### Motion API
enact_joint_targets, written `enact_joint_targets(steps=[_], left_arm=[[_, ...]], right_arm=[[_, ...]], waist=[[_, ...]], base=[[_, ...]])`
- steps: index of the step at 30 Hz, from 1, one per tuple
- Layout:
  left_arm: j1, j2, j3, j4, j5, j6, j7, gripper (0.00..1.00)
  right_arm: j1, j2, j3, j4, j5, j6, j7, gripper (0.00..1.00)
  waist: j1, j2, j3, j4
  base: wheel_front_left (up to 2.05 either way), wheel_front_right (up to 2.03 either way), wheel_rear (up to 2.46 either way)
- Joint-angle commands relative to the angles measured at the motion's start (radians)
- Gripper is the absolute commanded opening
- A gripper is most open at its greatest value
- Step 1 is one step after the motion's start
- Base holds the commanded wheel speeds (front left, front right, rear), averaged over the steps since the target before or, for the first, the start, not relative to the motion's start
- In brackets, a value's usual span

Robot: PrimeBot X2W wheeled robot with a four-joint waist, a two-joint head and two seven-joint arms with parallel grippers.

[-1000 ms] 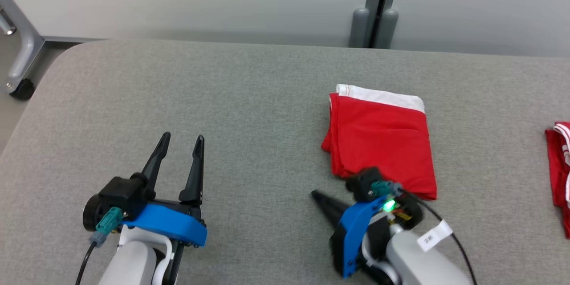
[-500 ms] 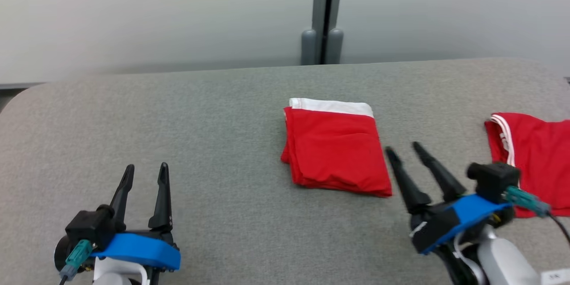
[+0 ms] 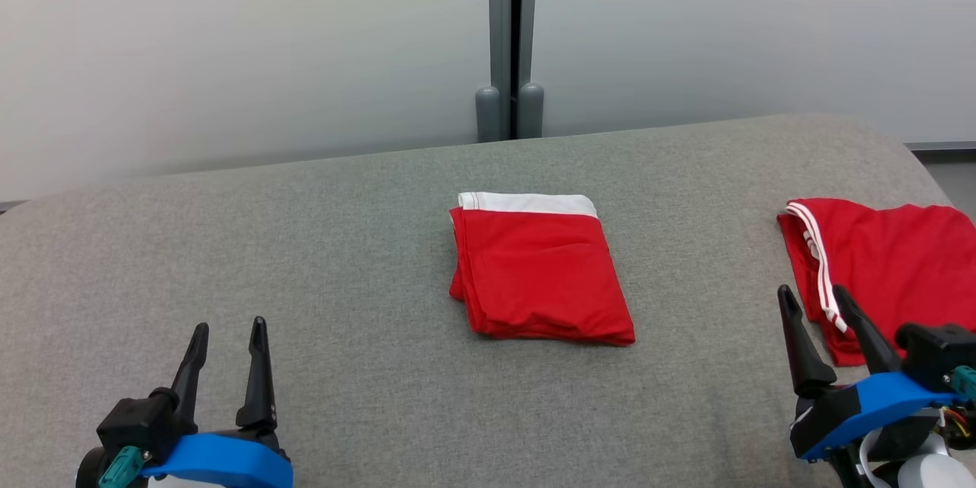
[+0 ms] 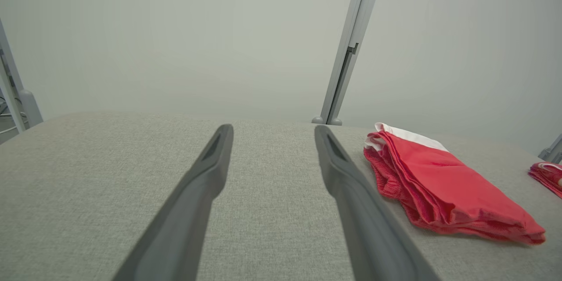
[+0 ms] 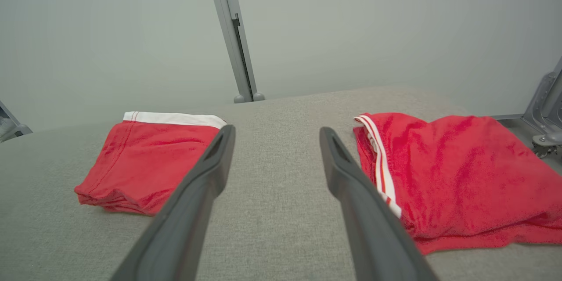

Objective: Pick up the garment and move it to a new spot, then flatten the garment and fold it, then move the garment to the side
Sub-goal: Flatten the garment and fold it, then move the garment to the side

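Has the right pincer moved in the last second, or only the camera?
Yes. Earlier it was at the near corner of the folded red garment; now the right pincer sits off to its right, by the striped red garment.

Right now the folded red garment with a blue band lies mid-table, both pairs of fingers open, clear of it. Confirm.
The band is white, not blue, per the head view; the folded red garment lies mid-table, left fingers and right fingers open, clear of it.
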Motion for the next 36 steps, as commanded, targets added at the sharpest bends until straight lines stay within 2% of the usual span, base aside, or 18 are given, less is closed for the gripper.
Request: enact_joint_targets(steps=[1,15,29,33,36], left_arm=[[0.007,0.002,0.010,0.004,0.008,-0.004,-0.004,1.00],[0.022,-0.016,0.027,0.007,0.022,-0.011,-0.004,1.00],[0.002,-0.017,0.012,0.009,0.027,-0.016,-0.004,1.00],[-0.017,-0.011,0.024,-0.016,0.027,-0.017,-0.004,1.00],[-0.035,-0.011,0.033,-0.035,0.033,-0.018,-0.004,1.00]], right_arm=[[-0.007,-0.010,0.001,0.012,-0.011,0.001,-0.006,1.00],[-0.036,-0.026,0.047,0.078,-0.019,0.001,-0.013,1.00],[-0.054,-0.037,0.061,0.075,-0.011,0.001,0.003,1.00],[-0.116,-0.030,0.094,0.054,0.017,0.001,0.040,1.00],[-0.203,-0.026,0.133,0.073,0.069,0.001,0.122,1.00]], waist=[[0.0001,0.0000,-0.005,-0.003],[0.0001,0.0000,-0.013,-0.007],[0.0001,0.0000,0.007,0.009],[0.0001,0.0000,0.052,0.013],[0.0001,0.0000,0.097,0.020]], base=[[0.00,0.00,0.00],[0.00,0.00,0.00],[0.00,0.00,0.00],[0.00,0.00,0.00],[0.00,0.00,0.00]])
